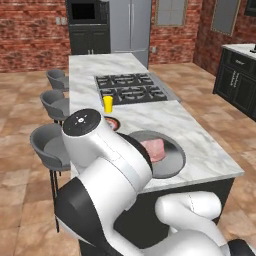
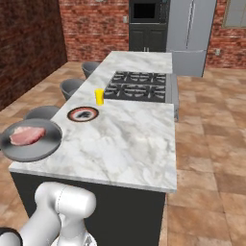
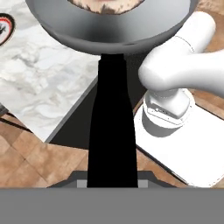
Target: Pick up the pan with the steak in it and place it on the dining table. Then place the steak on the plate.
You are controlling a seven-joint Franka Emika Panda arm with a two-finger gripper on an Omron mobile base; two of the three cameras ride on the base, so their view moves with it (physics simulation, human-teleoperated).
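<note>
The grey pan (image 1: 169,161) (image 2: 30,144) is at the near corner of the marble dining table (image 1: 200,145) (image 2: 125,144), partly past the edge on the stool side. I cannot tell whether it rests on the top. The pink steak (image 1: 154,149) (image 2: 26,135) lies inside it. In the hand view the pan (image 3: 109,30) is at the top with the steak (image 3: 107,4) cut off by the picture's top edge. Its black handle (image 3: 111,131) runs straight down into my gripper (image 3: 112,181), which is shut on it. The red-rimmed plate (image 1: 113,122) (image 2: 82,114) (image 3: 3,28) lies on the marble just beyond the pan, partly behind my arm in the left base view.
A yellow cup (image 1: 108,104) (image 2: 99,96) stands beyond the plate, in front of the gas cooktop (image 1: 132,87) (image 2: 139,85). Grey stools (image 1: 47,145) (image 2: 42,113) line the table's side by the pan. Bare marble stretches across the near half of the table.
</note>
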